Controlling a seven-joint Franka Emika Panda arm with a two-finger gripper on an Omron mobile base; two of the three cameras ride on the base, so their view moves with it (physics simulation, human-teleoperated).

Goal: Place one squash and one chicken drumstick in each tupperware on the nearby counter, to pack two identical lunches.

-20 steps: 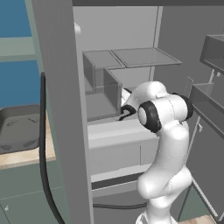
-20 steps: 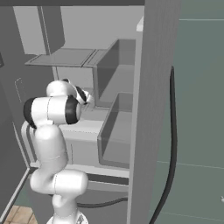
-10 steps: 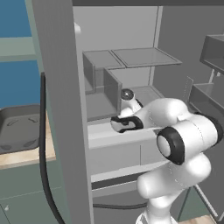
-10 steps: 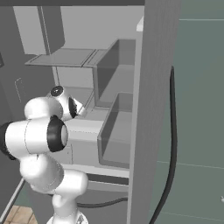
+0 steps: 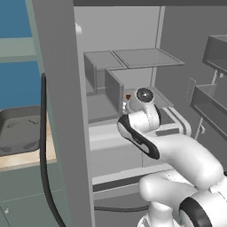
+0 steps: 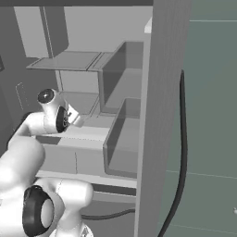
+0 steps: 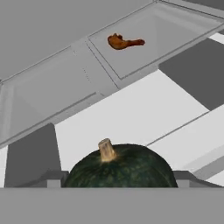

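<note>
Arm [image 5: 146,133] stretched forward into an open grey cabinet with shelves [image 5: 146,57] and side bins, wrist end-on in the left base view, hand tucked behind it. Same reach seen from the right base view, wrist [image 6: 51,113] low beside a deep grey bin [image 6: 122,139]. From the hand view: gripper [image 7: 118,179] pointed straight at a squash [image 7: 118,168] — dark green, ribbed, pale stub of stem upright and leaning slightly left. Squash sitting right between the two grey fingertips [image 7: 53,178], one at each flank, fingers spread wide. Edges of the squash reaching up to both tips; cannot tell whether pressed against it or merely alongside, so grip unconfirmed. Lower half of the squash cut off at the bottom of the hand view, resting surface not visible; white ledge [image 7: 131,113] just beyond it. Farther in, well apart from the squash, one chicken drumstick [image 7: 124,42] — reddish-orange, lying flat on a pale grey recessed panel, thick end left and bone end right in that view. Drumstick alone on its panel, nothing touching it. Outside the cabinet, left of its grey side wall in the left base view, a strip of beige counter [image 5: 26,158] carrying a dark shallow basin [image 5: 17,128]. Black curved handle running down along the wall edge, also seen in the right base view [image 6: 181,139].
</note>
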